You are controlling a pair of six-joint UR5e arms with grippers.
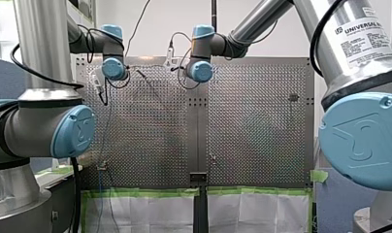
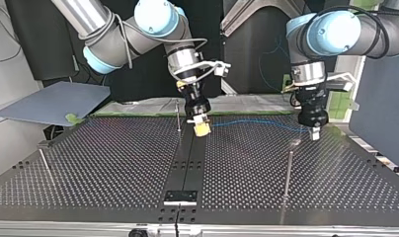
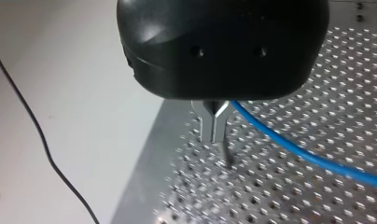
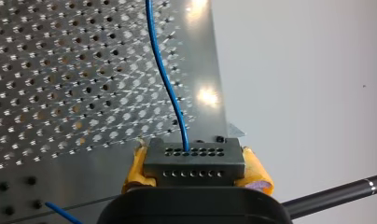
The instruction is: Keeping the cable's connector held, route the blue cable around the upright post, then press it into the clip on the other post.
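My right pincer point(image 2: 201, 128) clamps connector point(image 4: 194, 156); my left pincer point(image 3: 213, 128) pinched narrow on blue cable point(image 3: 308, 154). I fear: little slack, so hard pull around post point(image 2: 178, 116) near arm-side edge of tabletop point(image 2: 113, 163) drags connector out of grip.

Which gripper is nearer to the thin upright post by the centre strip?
Right. My right gripper, holding the connector, is just beside the post; my left gripper, on the blue cable, is far toward the top view's right.
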